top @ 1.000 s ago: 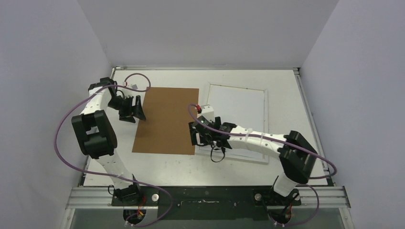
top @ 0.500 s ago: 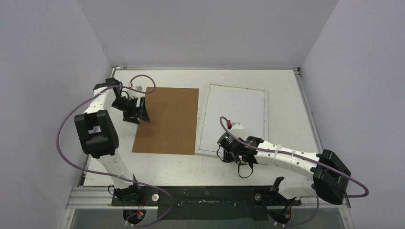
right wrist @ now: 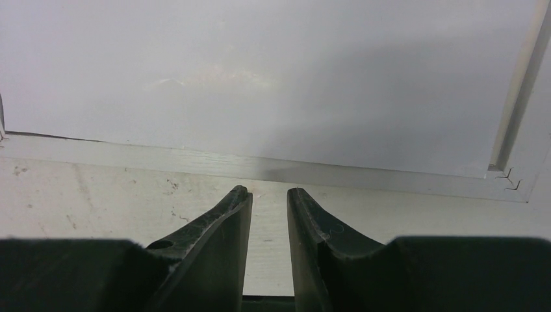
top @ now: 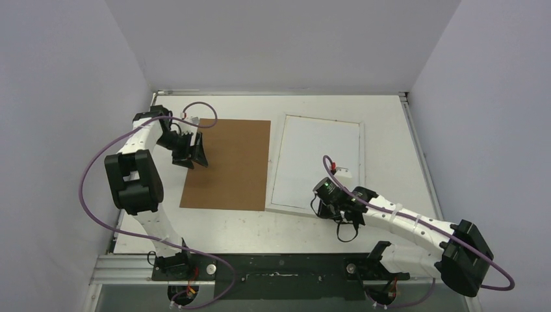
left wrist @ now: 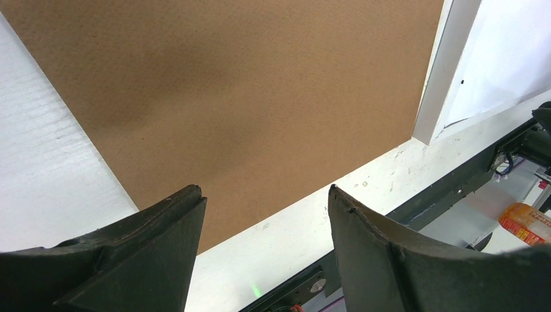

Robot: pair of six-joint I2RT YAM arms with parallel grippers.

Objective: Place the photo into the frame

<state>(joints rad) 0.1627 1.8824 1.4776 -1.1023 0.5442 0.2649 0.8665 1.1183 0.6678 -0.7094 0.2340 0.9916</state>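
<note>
The frame lies flat right of the table's middle, a narrow white border round a plain white middle. None of the photo's printed scene is in view. My right gripper hovers low over the table at the frame's near edge. Its jaws stand open by a narrow gap with nothing between them. My left gripper hangs open over the left edge of the brown backing board, its fingers wide apart and empty. The frame's border shows beyond the board.
Grey walls close in the table on three sides. A black rail carrying both arm bases runs along the near edge. Purple cables loop beside each arm.
My right arm has swung from the gap between board and frame to the frame's near edge, and its jaws have narrowed from wide open. The left gripper has shifted slightly to the right, over the board's left edge.
</note>
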